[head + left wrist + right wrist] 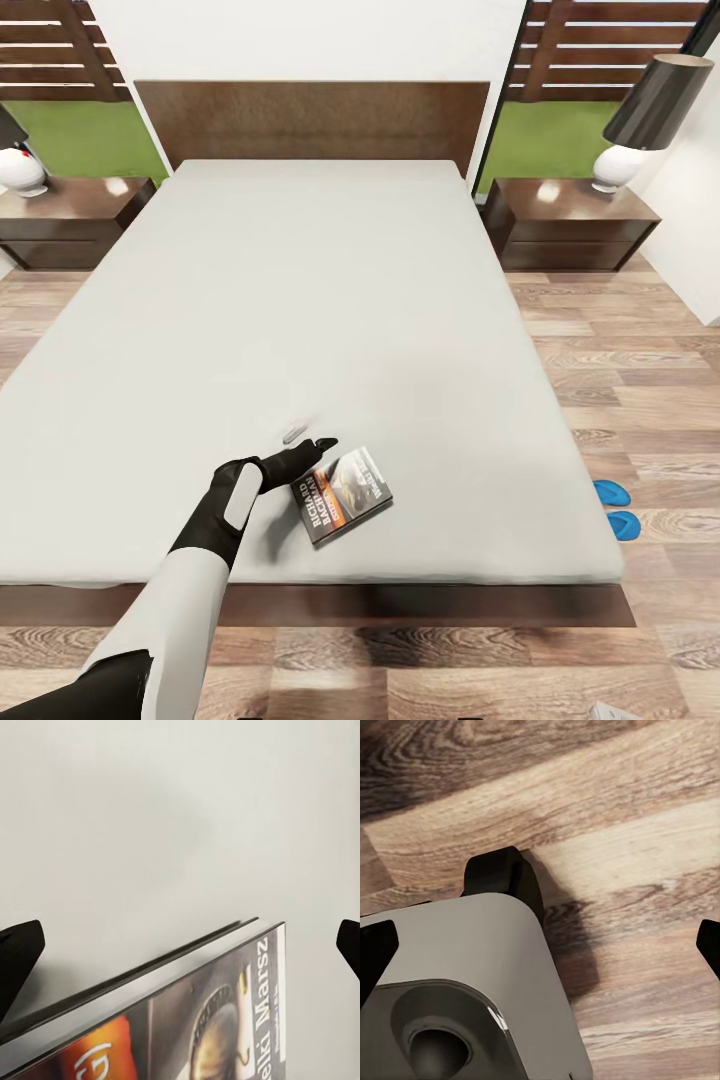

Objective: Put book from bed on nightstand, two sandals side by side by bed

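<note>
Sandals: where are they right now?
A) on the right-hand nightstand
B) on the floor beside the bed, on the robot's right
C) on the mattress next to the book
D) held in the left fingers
B: in the head view the two blue sandals lie on the wood floor just off the edge of the bed, while the book is on the mattress.

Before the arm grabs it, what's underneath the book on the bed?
The book lies flat on the bed's pale mattress near the foot edge. Whatever is directly beneath its cover is hidden.
</note>
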You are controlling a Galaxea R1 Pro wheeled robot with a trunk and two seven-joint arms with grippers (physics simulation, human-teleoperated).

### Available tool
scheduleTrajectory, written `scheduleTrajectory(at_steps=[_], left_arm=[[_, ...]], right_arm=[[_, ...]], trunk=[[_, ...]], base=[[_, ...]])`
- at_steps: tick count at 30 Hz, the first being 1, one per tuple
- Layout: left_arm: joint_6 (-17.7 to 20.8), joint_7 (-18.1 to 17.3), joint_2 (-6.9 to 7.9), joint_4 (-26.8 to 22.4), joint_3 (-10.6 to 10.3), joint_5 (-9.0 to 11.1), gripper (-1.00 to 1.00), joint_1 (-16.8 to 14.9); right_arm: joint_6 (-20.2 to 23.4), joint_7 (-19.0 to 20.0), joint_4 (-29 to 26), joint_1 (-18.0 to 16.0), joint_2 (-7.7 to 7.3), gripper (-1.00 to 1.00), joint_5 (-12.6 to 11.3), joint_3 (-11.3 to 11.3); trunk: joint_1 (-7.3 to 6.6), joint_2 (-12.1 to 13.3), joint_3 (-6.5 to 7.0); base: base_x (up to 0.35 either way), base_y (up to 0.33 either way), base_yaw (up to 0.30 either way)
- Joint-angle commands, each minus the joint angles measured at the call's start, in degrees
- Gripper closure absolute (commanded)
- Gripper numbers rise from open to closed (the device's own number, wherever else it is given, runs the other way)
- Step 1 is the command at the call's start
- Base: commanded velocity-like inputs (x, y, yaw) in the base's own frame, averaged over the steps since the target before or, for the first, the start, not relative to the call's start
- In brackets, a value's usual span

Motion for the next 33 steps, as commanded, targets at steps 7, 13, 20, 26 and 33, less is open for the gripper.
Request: scheduleTrajectory(at_steps=[7, 13, 20, 26, 33], left_arm=[[0.5, -0.1, -0.08, 0.0, 0.3, -0.1, -1.00, 0.0], [0.5, -0.1, -0.08, 0.0, 0.3, -0.1, -1.00, 0.0], [0.4, -0.2, -0.08, 0.0, 0.4, -0.1, -1.00, 0.0], [0.3, -0.2, -0.08, 0.0, 0.5, -0.1, -1.00, 0.0], [0.3, -0.2, -0.08, 0.0, 0.5, -0.1, -1.00, 0.0]], right_arm=[[-0.2, 0.4, 0.2, -0.1, 0.02, -1.00, -0.5, 0.5], [-0.2, 0.4, 0.2, -0.1, 0.02, -1.00, -0.5, 0.5], [-0.2, 0.4, 0.2, -0.1, 0.02, -1.00, -0.5, 0.5], [-0.2, 0.4, 0.2, -0.1, 0.02, -1.00, -0.5, 0.5], [-0.2, 0.4, 0.2, -0.1, 0.02, -1.00, -0.5, 0.5]], trunk=[[0.00, 0.0, -0.04], [0.00, 0.0, -0.04], [0.00, 0.0, -0.04], [0.00, 0.0, -0.04], [0.00, 0.0, -0.04]], base=[[0.000, 0.000, 0.000], [0.000, 0.000, 0.000], [0.000, 0.000, 0.000], [-0.099, 0.000, 0.000], [-0.074, 0.000, 0.000]])
